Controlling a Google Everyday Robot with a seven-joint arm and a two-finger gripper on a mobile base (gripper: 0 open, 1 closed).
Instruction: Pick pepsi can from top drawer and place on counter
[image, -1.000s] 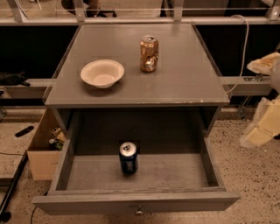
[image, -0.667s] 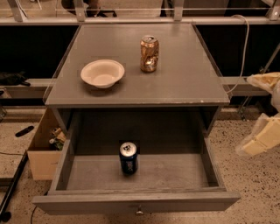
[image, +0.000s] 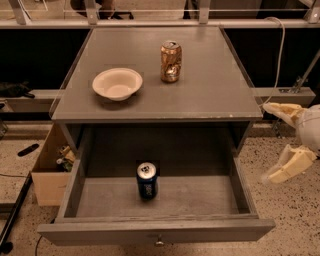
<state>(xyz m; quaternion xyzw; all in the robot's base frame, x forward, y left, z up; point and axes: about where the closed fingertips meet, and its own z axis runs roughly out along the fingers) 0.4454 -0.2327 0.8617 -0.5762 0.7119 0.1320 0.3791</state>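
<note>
Just the one camera view here. The pepsi can (image: 147, 181) is seen standing upright in the top drawer (image: 150, 231), which is pulled wide open. The can is roughly mid-width on the drawer floor, and neither it nor the drawer has shifted compared with a second ago.

The gripper (image: 266, 143) is parked at the right edge, outside the drawer's right wall and well apart from the can. Its two pale fingers are spread wide and nothing is held.

What's changed: the gripper has been brought lower and a bit inward, from well above counter height down to a little above it. So the reach is probably only being started, and the grasp isn't made yet.

On the counter (image: 210, 85), a white bowl (image: 117, 83) and a dented gold-brown can (image: 171, 61) are left alone, with bare surface to their right for the drop-off.
</note>
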